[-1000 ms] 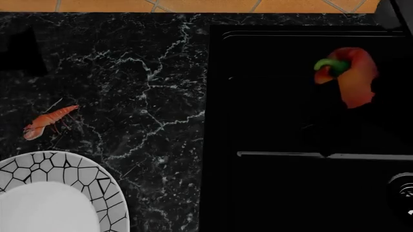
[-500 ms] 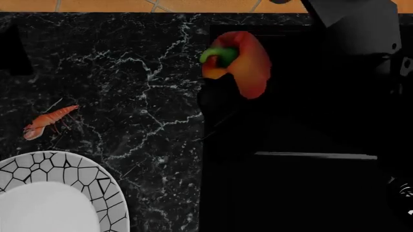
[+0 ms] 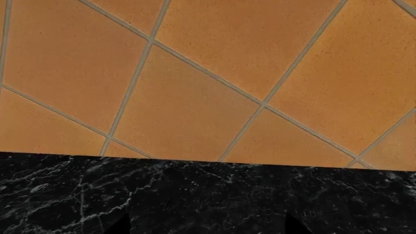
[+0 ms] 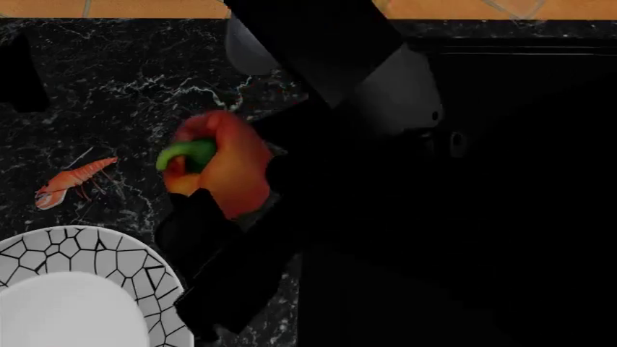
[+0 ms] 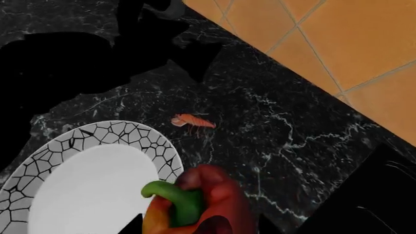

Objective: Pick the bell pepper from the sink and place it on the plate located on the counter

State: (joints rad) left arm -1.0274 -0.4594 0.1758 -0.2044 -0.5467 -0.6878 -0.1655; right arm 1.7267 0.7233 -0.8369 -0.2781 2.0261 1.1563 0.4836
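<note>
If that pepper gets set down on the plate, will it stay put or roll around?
The pepper looks rounded and lopsided, so it would probably rock or roll a little. The plate centre seems smooth and shallow, offering little to stop it. Its glossy skin suggests it could be slippery in the right gripper.

Counter: polished black marble, white-veined. Plate: smooth, possibly glazed ceramic. Bell pepper: glossy, waxy skin.

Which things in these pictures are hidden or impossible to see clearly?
- Sink: head view, mostly covered by the dark right arm.
- Right hand: fingers cut off by the wrist picture's edge, black-on-black in the head view.
- Plate: cut by the head picture's corner.
- Left hand: only dark tips, state unclear.
</note>
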